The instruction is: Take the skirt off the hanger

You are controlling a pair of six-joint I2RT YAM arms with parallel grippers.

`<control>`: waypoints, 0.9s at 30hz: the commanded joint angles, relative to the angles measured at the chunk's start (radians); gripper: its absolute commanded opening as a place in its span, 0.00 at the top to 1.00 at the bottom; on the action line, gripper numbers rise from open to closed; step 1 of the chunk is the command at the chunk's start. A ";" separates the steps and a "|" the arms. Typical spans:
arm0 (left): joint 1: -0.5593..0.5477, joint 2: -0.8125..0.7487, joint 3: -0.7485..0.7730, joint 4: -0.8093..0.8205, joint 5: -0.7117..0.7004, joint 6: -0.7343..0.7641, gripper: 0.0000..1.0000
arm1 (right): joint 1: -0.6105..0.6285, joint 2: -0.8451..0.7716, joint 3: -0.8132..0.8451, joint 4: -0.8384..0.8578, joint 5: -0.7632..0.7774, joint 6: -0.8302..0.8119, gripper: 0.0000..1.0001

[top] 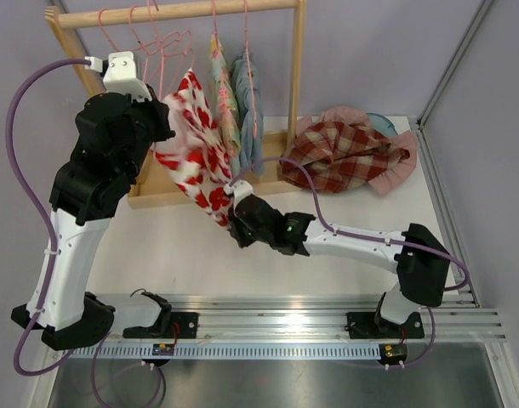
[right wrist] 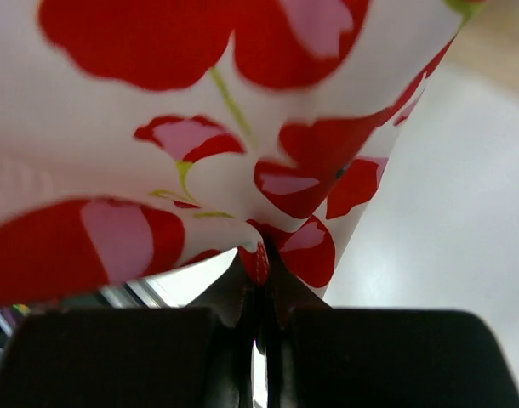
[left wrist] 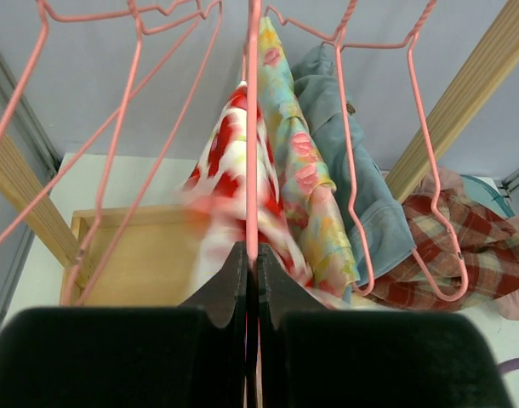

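Note:
The skirt is white with red flowers and hangs from a pink wire hanger on the wooden rack, pulled out toward the table's middle. My left gripper is up at the rack, shut on the hanger's pink wire, with the skirt blurred behind it. My right gripper is low at the skirt's bottom corner. In the right wrist view it is shut on the hem of the skirt, and the cloth fills the picture.
The wooden rack stands at the back with several pink hangers. A floral garment and a blue one hang next to the skirt. A plaid pile lies on the table to the right. An aluminium rail runs along the near edge.

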 commanded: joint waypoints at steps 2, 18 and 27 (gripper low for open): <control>-0.001 -0.048 0.046 0.140 -0.059 0.047 1.00 | 0.008 -0.090 -0.225 0.057 0.021 0.138 1.00; -0.001 -0.150 -0.138 0.157 -0.063 0.043 1.00 | -0.195 -0.467 0.135 -0.177 0.379 -0.259 1.00; -0.001 -0.201 -0.276 0.172 -0.035 -0.003 1.00 | -0.593 -0.111 0.831 -0.343 0.364 -0.360 1.00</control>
